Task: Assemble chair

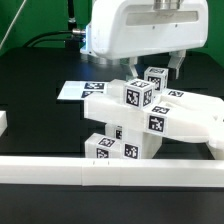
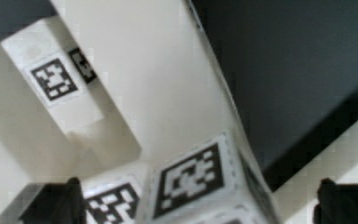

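Exterior view: I see the arm's white wrist housing (image 1: 140, 30) filling the upper middle of the frame, with the gripper (image 1: 165, 68) hanging just below it at upper right of center. Its dark fingers (image 1: 180, 66) stand wide apart, with nothing clamped between them. The chair (image 1: 135, 115) sits on the black table (image 1: 40, 120) at frame center, a cluster of white tagged blocks, with a flat slab reaching toward the right edge. A tagged post (image 1: 156, 78) rises just under the gripper. The marker board (image 1: 75, 90) lies flat at left of center behind the chair. A long white rail (image 1: 110, 172) crosses the lower frame.

Wrist view: tagged white chair parts (image 2: 140, 110) fill the left and center; both dark fingertips (image 2: 55, 200) sit at the bottom corners, well apart.
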Action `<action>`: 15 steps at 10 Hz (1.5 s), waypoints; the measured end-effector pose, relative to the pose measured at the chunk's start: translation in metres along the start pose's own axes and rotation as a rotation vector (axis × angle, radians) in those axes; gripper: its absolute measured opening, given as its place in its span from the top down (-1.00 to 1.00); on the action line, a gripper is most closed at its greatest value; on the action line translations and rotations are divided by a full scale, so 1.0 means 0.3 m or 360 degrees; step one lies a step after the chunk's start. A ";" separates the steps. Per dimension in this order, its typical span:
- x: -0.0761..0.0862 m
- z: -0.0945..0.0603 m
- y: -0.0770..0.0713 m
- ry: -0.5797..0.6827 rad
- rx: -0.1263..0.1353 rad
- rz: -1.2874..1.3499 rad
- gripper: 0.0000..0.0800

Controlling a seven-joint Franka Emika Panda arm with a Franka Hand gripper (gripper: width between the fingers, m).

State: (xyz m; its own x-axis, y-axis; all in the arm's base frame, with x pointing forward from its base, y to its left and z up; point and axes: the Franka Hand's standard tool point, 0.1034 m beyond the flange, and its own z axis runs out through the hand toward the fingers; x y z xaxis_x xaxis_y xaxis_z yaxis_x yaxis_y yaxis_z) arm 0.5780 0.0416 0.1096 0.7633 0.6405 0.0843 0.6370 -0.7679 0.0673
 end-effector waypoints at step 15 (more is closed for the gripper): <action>-0.033 0.009 0.031 0.0009 0.0025 0.0533 0.32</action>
State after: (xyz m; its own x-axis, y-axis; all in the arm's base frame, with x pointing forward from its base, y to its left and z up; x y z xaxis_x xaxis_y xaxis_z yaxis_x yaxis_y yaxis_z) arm 0.5768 0.0280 0.1067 0.9299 0.3525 0.1048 0.3524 -0.9356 0.0193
